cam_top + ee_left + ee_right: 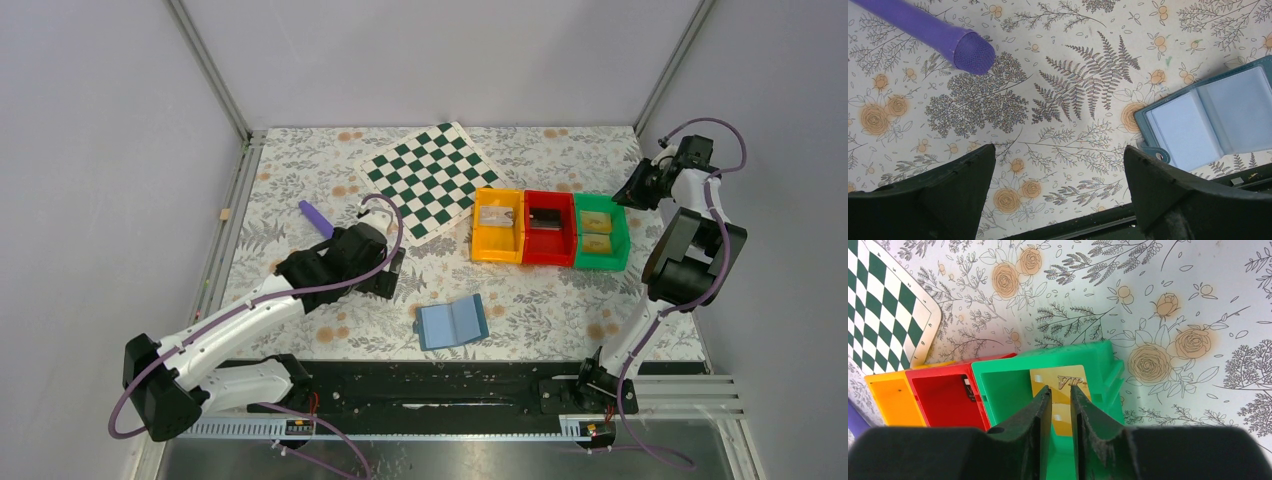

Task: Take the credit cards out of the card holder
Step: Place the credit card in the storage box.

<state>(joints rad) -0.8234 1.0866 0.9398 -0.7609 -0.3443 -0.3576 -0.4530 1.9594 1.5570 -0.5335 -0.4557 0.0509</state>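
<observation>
The card holder (452, 322) lies open on the floral table near the front edge, blue outside with pale inner panels; in the left wrist view the card holder (1208, 117) is at the right. My left gripper (388, 276) (1059, 152) hovers left of it, open wide and empty. Two gold credit cards (596, 231) lie in the green bin (623, 240). My right gripper (630, 188) (1060, 388) hangs over that bin (1003, 390), its jaws a narrow gap apart with nothing between them. The gold cards (1063, 380) show just below its fingertips.
A red bin (548, 260) with a dark card and an orange bin (476, 240) with a grey card stand left of the green one. A green-white chequered board (430, 178) lies to their left. A purple stick (316, 219) (948, 37) lies left of the left gripper.
</observation>
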